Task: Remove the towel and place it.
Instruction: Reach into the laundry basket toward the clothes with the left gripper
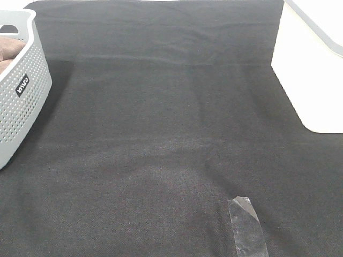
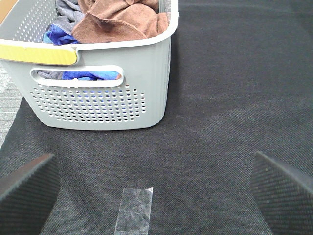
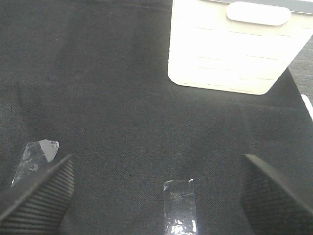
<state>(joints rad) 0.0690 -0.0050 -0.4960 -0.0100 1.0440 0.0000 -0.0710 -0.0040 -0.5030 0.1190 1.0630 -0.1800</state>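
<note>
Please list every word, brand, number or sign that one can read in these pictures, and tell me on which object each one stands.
Black label on the side of the grey basket: white letters, too blurred to read surely; the end looks like "co".
Yellow strip on the basket's rim: no text shows.
White bin: no text shows.

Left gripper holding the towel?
No: the left gripper is open over the black cloth, and the towel lies in the grey basket.
</note>
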